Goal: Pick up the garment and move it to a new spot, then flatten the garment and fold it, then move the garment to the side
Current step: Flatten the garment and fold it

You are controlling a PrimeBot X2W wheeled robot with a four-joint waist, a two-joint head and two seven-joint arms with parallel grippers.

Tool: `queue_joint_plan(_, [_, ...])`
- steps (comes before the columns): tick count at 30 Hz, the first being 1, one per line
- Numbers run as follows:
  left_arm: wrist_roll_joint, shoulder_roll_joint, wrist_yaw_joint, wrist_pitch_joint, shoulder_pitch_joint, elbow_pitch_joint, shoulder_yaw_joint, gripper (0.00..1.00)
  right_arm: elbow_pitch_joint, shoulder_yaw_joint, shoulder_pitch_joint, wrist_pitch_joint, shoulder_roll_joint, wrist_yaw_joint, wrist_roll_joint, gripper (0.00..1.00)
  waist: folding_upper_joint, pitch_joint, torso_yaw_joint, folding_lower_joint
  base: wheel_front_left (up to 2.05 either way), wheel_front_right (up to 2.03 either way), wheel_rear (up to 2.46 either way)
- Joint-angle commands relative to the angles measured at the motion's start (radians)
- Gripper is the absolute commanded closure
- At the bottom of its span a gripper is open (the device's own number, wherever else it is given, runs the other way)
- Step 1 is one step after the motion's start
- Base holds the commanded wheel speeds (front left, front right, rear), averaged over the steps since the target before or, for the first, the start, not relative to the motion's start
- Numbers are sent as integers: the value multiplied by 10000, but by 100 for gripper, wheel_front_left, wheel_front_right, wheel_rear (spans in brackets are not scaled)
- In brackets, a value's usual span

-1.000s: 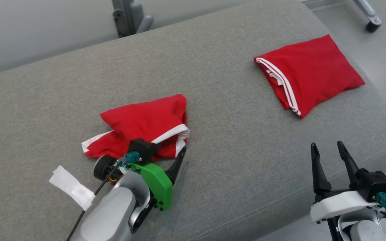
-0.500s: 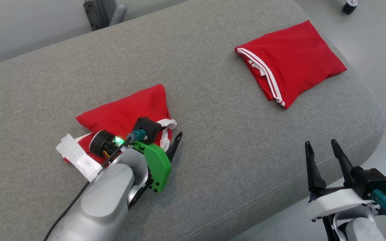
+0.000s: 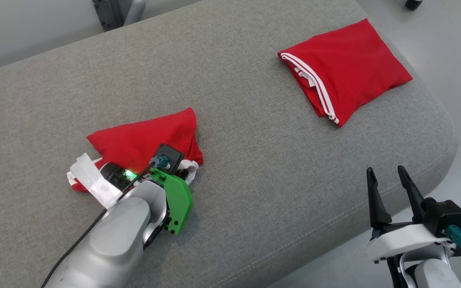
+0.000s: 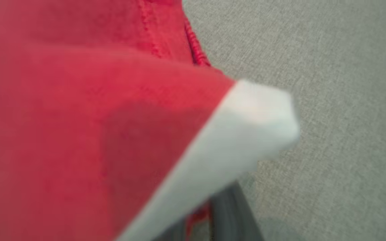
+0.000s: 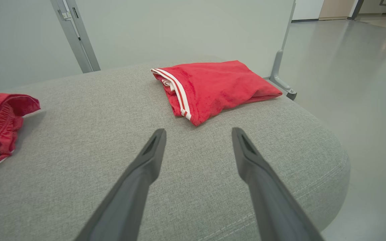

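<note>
Closing within a second, the left gripper went from jaws spread wide at the near edge of the garment to clenched on its white hem. The dark finger that had stuck out to the right of the cloth a second earlier could no longer be seen from the head. The head camera also swung during that second, so the shift of the whole scene was no move of the cloth.

The garment, red with white trim, lay in a heap on the near left of the grey cushion, its hem bunched at the gripper. From the left wrist, red cloth and the white band rose over one dark finger, close and blurred, with a sliver of red seemingly pinched beside it. The right gripper hung off the cushion's near right edge, jaws spread and holding nothing. A folded garment, also red, rested at the far right, well apart from the heap.

With the grip apparently made, the pick-up looked ready to begin. Lifting and carrying came next, while flattening, folding and setting aside were not yet started. A hold on the hem alone might let the rest drag or unfurl as it rose.
</note>
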Motion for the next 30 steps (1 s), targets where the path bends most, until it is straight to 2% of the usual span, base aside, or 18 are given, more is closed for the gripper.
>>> queue_joint_plan(1, [-147, 49, 0, 158, 17, -49, -193, 100, 24, -66, -65, -29, -7, -17, 73, 0, 113, 0, 81, -1, 0, 0, 0])
queue_joint_plan(5, [-1031, -68, -1, 343, -151, -869, -210, 100, 67, -136, 5, -27, -9, -19, 30, 0, 113, -69, 296, -1, 0, 0, 0])
queue_joint_plan(10, [-2864, -264, 0, 114, -653, -2632, 1003, 100, 111, -152, 74, -29, -9, -19, -52, 0, 113, -232, 632, -1, 0, 0, 0])
queue_joint_plan(12, [-3136, -321, 26, 19, -728, -2954, 1290, 100, 121, -123, 80, -29, -7, -17, -72, 0, 113, -277, 685, -1, 0, 0, 0])
queue_joint_plan(15, [-3948, -558, 337, -308, -967, -3934, 2224, 100, 151, -89, 87, -29, -12, -19, -113, 0, 113, -386, 792, -1, 0, 0, 0])
queue_joint_plan(19, [-5260, -800, 1052, -612, -541, -5029, 3534, 100, 178, -124, 140, -29, -9, -19, -161, 0, 113, -526, 882, -1, 0, 0, 0])
queue_joint_plan(22, [-5346, -526, 1490, -738, 116, -5609, 3785, 100, 173, -148, 197, -29, -9, -19, -198, 0, 113, -584, 929, -1, 0, 0, 0])
queue_joint_plan(30, [-5402, 381, 1305, -702, 3076, -5962, 3288, 100, 194, -277, 296, -29, -11, -19, -226, 0, 113, -561, 1184, -1, 0, 0, 0])
